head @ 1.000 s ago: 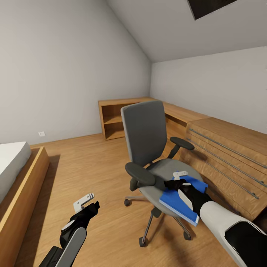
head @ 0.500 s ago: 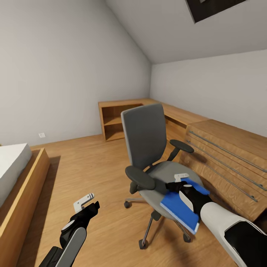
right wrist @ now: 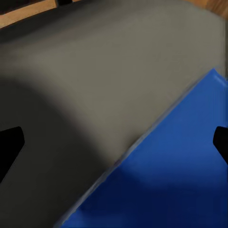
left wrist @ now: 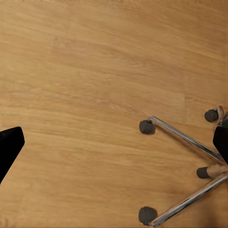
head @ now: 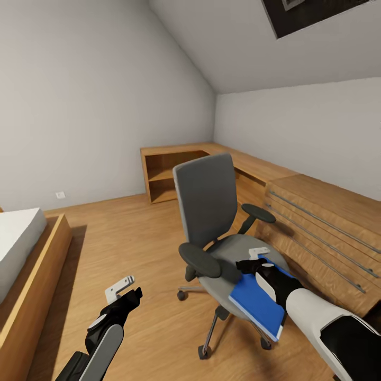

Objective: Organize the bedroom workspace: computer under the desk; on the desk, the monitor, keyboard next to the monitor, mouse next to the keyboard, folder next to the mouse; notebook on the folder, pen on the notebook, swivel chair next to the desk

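The swivel chair [head: 207, 198] stands mid-room on the wood floor, its grey seat [right wrist: 95, 71] facing me. The blue folder [head: 256, 306] lies on the seat's right front and hangs over its edge. My right gripper [head: 252, 257] is open just above the folder's far end. The right wrist view puts its fingertips wide apart over the folder [right wrist: 175, 171] and the seat. My left gripper [head: 126, 291] is open over bare floor to the left of the chair, near the chrome base [left wrist: 185, 138]. The desk, computer, monitor, keyboard, mouse, notebook and pen are out of view.
A light wood dresser [head: 323, 227] with long handles stands close to the chair's right. A low wooden shelf unit [head: 169, 174] fills the back corner. A bed in a wooden frame [head: 32, 259] runs along the left. Open floor lies between the bed and the chair.
The head view has shifted a little. The folder has slid toward the seat's front edge and overhangs it more. The left arm has not moved.
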You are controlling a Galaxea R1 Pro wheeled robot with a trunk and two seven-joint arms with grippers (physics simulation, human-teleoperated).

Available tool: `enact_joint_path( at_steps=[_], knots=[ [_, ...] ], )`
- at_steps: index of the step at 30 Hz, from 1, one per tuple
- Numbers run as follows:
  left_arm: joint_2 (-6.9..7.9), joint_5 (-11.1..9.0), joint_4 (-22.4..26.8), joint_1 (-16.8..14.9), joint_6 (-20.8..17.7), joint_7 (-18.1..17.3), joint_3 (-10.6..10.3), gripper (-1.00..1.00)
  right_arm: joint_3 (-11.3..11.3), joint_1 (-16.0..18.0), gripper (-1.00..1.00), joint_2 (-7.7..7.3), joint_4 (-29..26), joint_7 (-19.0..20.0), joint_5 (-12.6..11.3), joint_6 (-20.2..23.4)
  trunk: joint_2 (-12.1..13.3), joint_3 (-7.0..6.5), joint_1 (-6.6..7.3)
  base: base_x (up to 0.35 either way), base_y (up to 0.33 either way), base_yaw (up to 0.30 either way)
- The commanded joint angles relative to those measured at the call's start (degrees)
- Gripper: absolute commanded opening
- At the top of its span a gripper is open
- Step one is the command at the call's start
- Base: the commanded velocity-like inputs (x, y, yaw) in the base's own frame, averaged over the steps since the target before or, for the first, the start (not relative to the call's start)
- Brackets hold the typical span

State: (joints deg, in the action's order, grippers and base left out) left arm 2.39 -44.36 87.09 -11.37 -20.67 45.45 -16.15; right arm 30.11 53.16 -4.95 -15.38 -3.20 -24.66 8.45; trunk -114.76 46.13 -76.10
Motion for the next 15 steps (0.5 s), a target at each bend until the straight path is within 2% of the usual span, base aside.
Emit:
enact_joint_path(
  at_steps=[1,15],
  knots=[
    [0.06,-0.28,0.08,-0.05,-0.16,0.43,-0.11,1.00,0.47,0.02,1.00,-0.06,-0.17,-0.33,-0.46,0.34,0.39,-0.13,0.23,0.000,0.000,0.000],
    [0.05,-0.29,-0.38,-0.05,-0.21,0.33,-0.11,1.00,0.16,0.02,1.00,-0.45,-1.55,-0.22,-0.70,0.72,6.00,-2.64,3.31,0.000,0.000,0.000]
  ],
)
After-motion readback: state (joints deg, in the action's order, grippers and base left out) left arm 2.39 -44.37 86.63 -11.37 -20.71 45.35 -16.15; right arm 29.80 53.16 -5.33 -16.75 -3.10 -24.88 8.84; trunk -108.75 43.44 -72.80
